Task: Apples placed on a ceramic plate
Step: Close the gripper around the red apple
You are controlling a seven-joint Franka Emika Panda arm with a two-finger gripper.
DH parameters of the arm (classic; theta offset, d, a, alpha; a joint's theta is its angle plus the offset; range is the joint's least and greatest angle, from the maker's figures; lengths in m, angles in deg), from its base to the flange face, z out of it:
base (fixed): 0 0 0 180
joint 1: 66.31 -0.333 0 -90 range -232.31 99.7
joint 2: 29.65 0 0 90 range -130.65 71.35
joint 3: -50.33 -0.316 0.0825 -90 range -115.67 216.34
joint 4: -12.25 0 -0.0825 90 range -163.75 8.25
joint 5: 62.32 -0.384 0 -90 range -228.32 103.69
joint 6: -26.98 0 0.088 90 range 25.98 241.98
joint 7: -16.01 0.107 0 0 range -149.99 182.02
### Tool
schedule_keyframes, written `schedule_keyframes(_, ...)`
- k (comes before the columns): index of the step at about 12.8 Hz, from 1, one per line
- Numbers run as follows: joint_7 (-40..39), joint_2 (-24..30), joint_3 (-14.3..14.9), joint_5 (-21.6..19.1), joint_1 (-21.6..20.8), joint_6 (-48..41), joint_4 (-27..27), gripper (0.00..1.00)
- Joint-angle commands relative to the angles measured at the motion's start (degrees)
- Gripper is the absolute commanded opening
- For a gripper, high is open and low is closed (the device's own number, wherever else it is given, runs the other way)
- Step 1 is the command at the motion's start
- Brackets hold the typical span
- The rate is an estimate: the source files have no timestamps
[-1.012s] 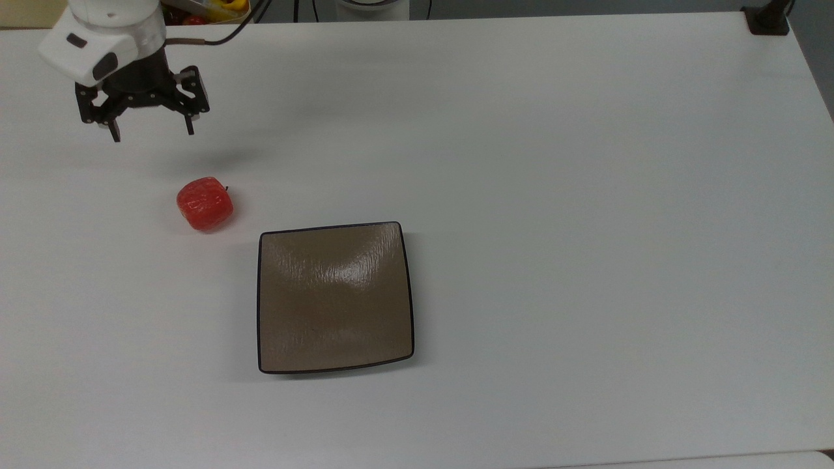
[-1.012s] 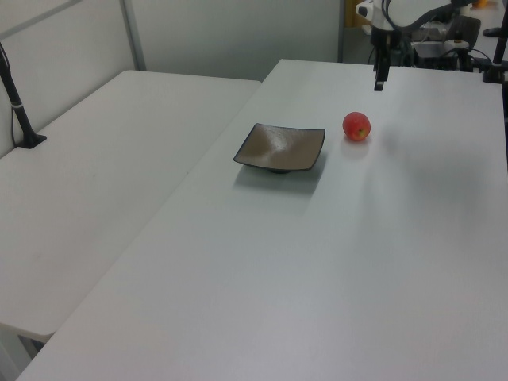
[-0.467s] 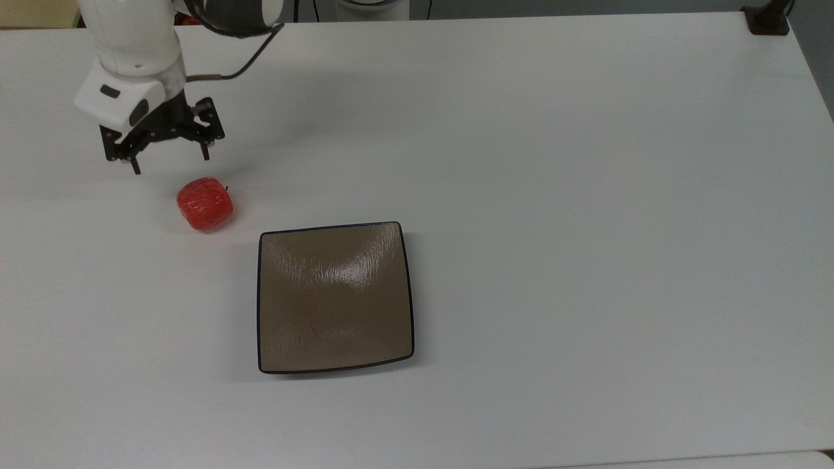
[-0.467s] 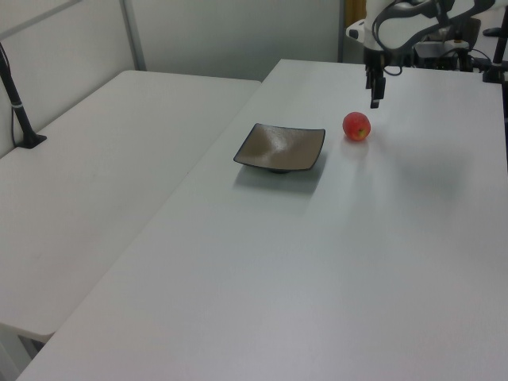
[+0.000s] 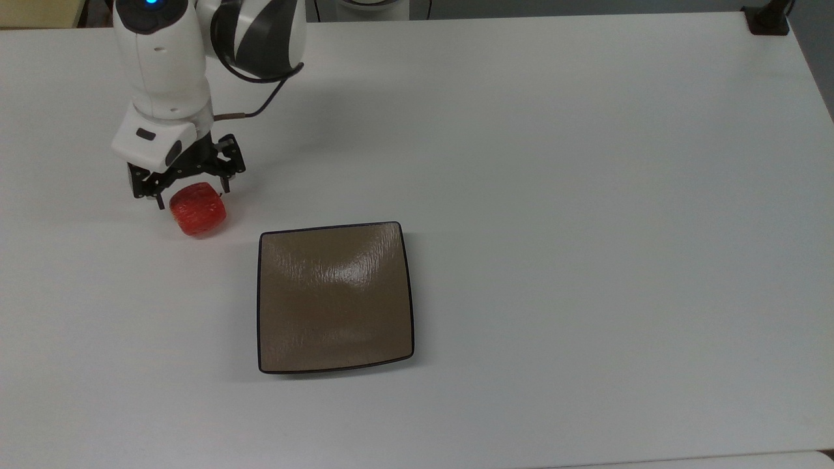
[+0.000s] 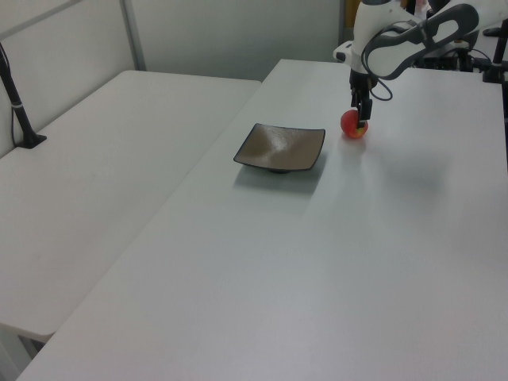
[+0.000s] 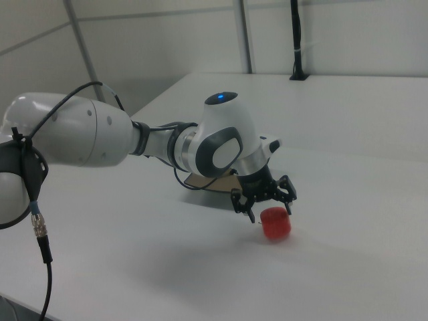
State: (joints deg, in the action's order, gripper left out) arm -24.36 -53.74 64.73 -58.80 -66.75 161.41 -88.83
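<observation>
So the gripper [image 5: 191, 195] is spread wide right over the apple [image 5: 197, 210], one finger off each side, nothing pinched yet. In the top view the apple sits on the bare table [image 5: 586, 195] at about 10 o'clock from the plate [image 5: 335, 296], near its corner but not touching it, and the plate has nothing on it. The right view shows the fingers [image 7: 250, 212] hanging at about the apple's [image 7: 275, 223] upper half, so my read is we're mid-reach, right before the grab. To do this bit well I'd drop a touch lower so the pads meet the widest part of the fruit rather than the crown, since it looks blocky and glossy and could squirt out if squeezed high. Center it too: in the top view the apple sits slightly toward 5 o'clock of the gripper's middle, so a small nudge that way before closing would stop one finger shoving it along the table. Close gently, lift straight up clear of the plate's rim, then carry toward 4 o'clock in the top view and set it down in the dished middle so it doesn't roll off.
</observation>
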Motion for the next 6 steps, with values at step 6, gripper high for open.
schedule_keyframes(6, -2.33, -0.16, -0.60, 3.34, 0.61, 1.36, -0.70, 0.64)
